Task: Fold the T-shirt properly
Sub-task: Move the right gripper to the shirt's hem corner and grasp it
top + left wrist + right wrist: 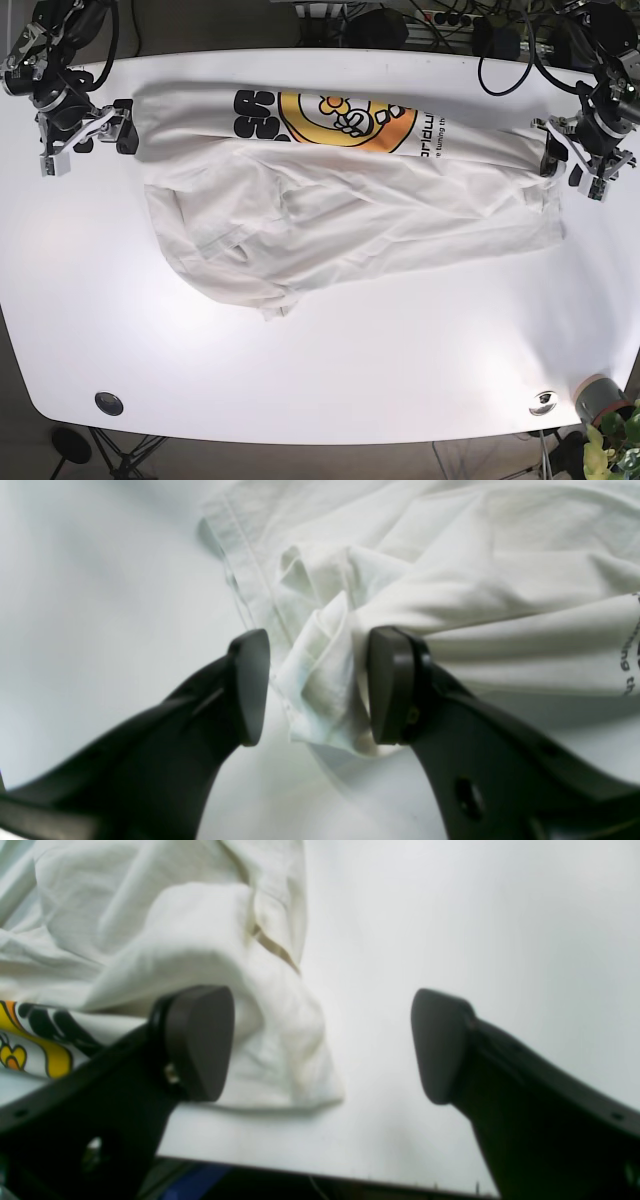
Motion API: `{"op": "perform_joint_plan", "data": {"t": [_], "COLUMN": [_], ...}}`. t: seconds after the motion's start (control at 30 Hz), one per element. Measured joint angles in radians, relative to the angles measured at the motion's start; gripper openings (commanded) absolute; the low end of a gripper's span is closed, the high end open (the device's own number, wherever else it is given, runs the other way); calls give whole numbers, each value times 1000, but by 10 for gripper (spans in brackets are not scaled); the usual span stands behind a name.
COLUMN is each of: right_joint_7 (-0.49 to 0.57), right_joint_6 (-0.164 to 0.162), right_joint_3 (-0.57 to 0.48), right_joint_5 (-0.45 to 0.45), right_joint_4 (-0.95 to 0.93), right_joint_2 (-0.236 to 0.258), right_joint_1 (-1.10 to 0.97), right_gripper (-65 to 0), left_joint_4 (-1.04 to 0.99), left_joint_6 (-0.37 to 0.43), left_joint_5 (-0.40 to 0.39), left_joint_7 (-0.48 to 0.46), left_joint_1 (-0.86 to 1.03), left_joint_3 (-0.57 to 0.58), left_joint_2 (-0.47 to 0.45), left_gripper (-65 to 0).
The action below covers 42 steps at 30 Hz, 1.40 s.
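Here we are over the white oval table [330, 370], and the white cotton T-shirt with the yellow-and-black cartoon print [340, 215] lies stretched across the upper half of the base view, print strip along its top edge, the plain body rumpled and sagging towards the middle of the frame.

Right gripper [85, 135] sits at the upper left of that view, by the shirt's left end. From its wrist camera the black jaws stand wide apart: one pad is against the bunched fabric [260, 1005] at the left of the frame, the other out over bare table. Nothing pinched there.

Left gripper [575, 160] is at the upper right, by the shirt's other end. Its wrist view shows the jaws parted, with a crumpled fold of hem [325, 690] between them. The right-hand pad is against the cloth; the left-hand pad stands clear. So open, not clamped.

How will this handle? Light, limp, nothing stiff in it. It will drape and slide wherever it is dragged, and the loose lower body will trail and wrinkle. I'd say the sensible holds are the two top corners, where seams and doubled layers give the pads something thick to bite; a single thin layer could slip out. Both ends need lifting together, or the cloth will skew.
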Motion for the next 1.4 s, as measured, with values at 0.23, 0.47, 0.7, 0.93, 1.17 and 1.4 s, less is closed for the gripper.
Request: {"op": "perform_joint_plan", "data": {"t": [0.23,0.47,0.7,0.93,1.17,1.4], "right_joint_7": [10,0,5,13,100,206], "right_joint_6": [-2,-5,-4,-5,0,4], "right_joint_3": [-5,-10,-52,-102,-164,-272], "right_joint_5": [11,-9,7,-12,-138,-248], "right_joint_4": [-2,-4,-14,-223,-399,-564], "right_joint_2": [-3,-5,-8,16,43,59], "right_joint_1": [80,126,188,299,423,534], "right_gripper": [-133,-133,-133,-133,-133,-133], "left_joint_4": [16,16,17,15,14,13], "left_joint_6": [3,3,3,3,3,3], "left_joint_5": [-34,-267,-287,-210,-76,-1], "left_joint_7": [23,108,115,114,111,112], "left_joint_1": [-5,-5,-3,-69,-111,-130], "left_joint_3": [-56,-96,-97,-97,-97,-97], "left_joint_2": [15,-26,-22,-15,5,26], "left_gripper": [-357,-357,-357,-357,-357,-357]}}
